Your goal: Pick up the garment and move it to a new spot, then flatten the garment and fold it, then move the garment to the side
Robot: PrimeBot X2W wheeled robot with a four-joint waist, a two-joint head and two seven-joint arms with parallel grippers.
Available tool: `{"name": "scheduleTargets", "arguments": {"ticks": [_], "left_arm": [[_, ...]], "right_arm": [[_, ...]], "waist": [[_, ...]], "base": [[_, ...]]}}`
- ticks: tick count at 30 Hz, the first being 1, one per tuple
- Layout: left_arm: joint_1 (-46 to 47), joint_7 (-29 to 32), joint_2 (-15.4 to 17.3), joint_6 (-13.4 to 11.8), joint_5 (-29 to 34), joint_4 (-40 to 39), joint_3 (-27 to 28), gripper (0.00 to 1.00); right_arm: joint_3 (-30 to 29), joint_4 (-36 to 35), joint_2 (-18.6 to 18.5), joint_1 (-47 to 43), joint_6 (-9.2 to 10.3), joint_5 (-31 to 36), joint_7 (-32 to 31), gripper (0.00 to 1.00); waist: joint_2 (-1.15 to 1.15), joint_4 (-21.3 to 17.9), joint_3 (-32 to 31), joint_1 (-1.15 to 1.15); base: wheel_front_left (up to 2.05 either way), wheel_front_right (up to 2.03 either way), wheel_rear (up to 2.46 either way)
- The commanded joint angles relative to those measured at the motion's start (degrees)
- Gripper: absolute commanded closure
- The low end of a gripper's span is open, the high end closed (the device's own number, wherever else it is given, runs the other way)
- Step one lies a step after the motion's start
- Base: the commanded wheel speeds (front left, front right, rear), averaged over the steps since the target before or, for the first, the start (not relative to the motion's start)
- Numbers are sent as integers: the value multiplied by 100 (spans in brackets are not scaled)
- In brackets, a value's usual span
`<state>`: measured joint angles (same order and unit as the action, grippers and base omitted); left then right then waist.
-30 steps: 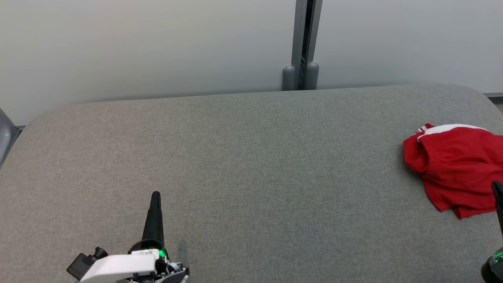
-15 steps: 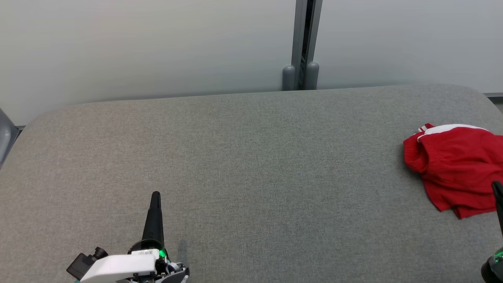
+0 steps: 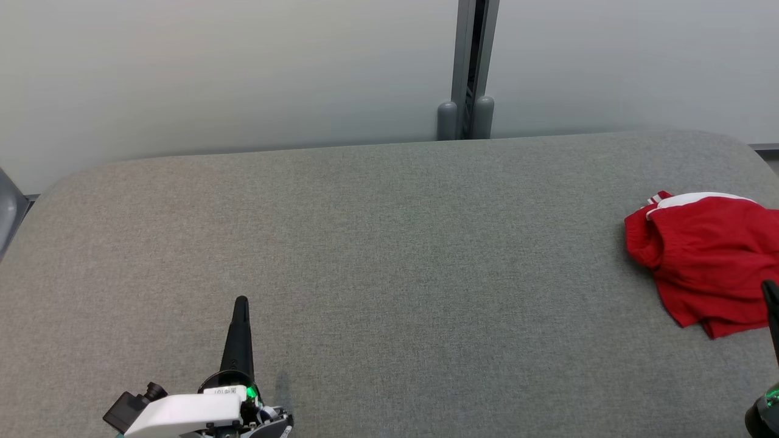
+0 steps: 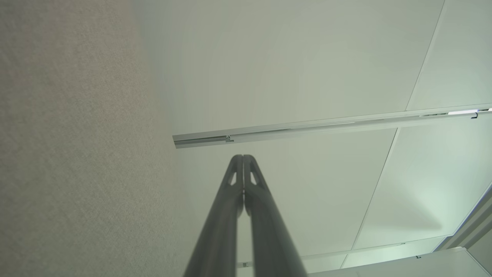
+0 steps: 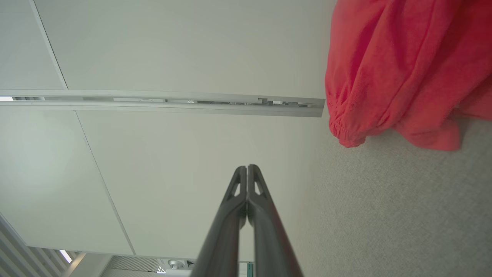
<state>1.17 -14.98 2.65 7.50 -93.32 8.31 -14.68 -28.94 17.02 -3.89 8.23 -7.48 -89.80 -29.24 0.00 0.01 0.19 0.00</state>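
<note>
Right gripper [image 3: 770, 286], clenched on nothing, hovers just short of the crumpled red fabric shorts [image 3: 700, 261] on the grey cloth counter [image 3: 389, 243]. Their length runs away from it, with the white waistband at the far end. Left gripper [image 3: 241, 300] is also clenched.

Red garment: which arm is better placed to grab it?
Right. The red garment lies at the right end of the table, beside the right gripper; the left gripper is far across. Both are shut.

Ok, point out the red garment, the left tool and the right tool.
red garment [image 3: 706, 261], head view, middle of cloth.
left tool [image 3: 241, 302], head view, shut fingertips.
right tool [image 5: 246, 169], right wrist view, shut fingertips.
</note>
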Motion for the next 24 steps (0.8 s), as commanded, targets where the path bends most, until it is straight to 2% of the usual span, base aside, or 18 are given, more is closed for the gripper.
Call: {"name": "scheduleTargets", "arguments": {"ticks": [1, 24], "left_arm": [[66, -11, 17, 29, -9, 2, 27, 100], [66, -10, 17, 29, -9, 1, 28, 100]], "right_arm": [[-9, -1, -15, 34, -2, -5, -27, 100], [-19, -1, -10, 37, -2, 5, -33, 100]], "waist": [[0, 0, 0, 0], [0, 0, 0, 0]], "base": [[0, 0, 0], [0, 0, 0]]}}
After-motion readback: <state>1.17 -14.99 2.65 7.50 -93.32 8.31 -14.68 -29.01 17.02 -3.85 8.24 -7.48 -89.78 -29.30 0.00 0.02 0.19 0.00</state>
